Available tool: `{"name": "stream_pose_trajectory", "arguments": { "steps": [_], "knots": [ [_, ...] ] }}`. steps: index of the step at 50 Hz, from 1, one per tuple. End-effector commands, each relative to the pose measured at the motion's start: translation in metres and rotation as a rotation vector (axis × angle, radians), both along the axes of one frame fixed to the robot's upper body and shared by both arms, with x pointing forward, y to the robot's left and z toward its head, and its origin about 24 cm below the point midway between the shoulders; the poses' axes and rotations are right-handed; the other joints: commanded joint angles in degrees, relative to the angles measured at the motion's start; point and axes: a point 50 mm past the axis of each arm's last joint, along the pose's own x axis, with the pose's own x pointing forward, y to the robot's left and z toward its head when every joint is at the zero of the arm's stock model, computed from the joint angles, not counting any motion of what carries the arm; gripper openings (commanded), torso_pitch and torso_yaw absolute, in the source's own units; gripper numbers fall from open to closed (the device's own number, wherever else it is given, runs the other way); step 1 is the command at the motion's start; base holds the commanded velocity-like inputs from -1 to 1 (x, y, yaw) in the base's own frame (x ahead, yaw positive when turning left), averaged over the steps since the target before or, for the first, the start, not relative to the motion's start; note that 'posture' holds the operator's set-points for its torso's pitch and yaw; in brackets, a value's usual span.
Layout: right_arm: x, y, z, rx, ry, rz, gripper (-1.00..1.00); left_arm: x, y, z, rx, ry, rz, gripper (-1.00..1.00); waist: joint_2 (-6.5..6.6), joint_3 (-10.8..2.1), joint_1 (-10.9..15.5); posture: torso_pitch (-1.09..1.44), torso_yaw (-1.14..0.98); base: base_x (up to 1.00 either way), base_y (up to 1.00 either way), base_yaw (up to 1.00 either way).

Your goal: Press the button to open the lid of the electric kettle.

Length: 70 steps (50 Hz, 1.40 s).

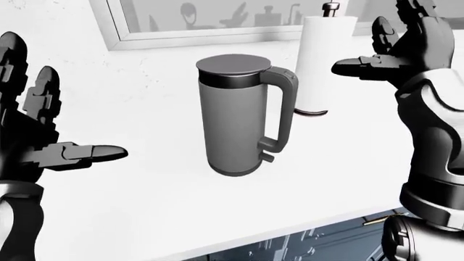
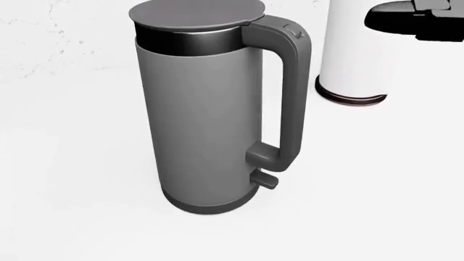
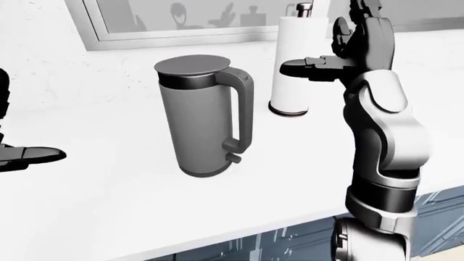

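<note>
A grey electric kettle [image 1: 232, 122] stands upright on the white counter [image 1: 130, 212], its flat lid [image 1: 233, 66] closed. Its handle [image 1: 284, 103] faces the view's right, and a small button [image 2: 293, 30] sits on top of the handle beside the lid. My left hand [image 1: 69, 117] is open and empty at the left of the left-eye view, well apart from the kettle. My right hand [image 1: 366, 43] is open and raised at the upper right, its thumb [image 1: 355, 68] pointing left toward the handle top without touching it.
A white paper towel roll [image 1: 325, 60] on a dark base stands just right of the kettle, behind my right thumb. A window frame [image 1: 217, 35] runs along the top. The counter edge and dark cabinet fronts [image 1: 311, 244] lie at the bottom.
</note>
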Motion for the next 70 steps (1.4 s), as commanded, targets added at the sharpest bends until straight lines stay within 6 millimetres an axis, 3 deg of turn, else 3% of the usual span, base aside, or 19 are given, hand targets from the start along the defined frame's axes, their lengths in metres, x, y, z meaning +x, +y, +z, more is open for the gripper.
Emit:
{"name": "stream_pose_trajectory", "arguments": {
  "steps": [1, 39, 70],
  "knots": [
    [-0.006, 0.002, 0.019, -0.021, -0.088, 0.001, 1.00, -0.003, -0.002, 0.010, 0.027, -0.059, 0.000, 1.00, 0.03, -0.49, 0.0, -0.31, 0.00, 0.00, 0.00, 0.00],
    [0.009, 0.043, 0.033, -0.033, -0.065, 0.038, 1.00, -0.004, 0.000, 0.010, 0.024, -0.058, 0.005, 1.00, 0.64, -0.37, 0.0, -0.31, 0.00, 0.00, 0.00, 0.00],
    [0.007, 0.061, 0.038, -0.041, -0.068, 0.094, 1.00, -0.006, 0.000, 0.014, 0.027, -0.064, 0.006, 1.00, 0.87, -0.22, 0.1, -0.31, 0.00, 0.00, 0.00, 0.00]
  ]
}}
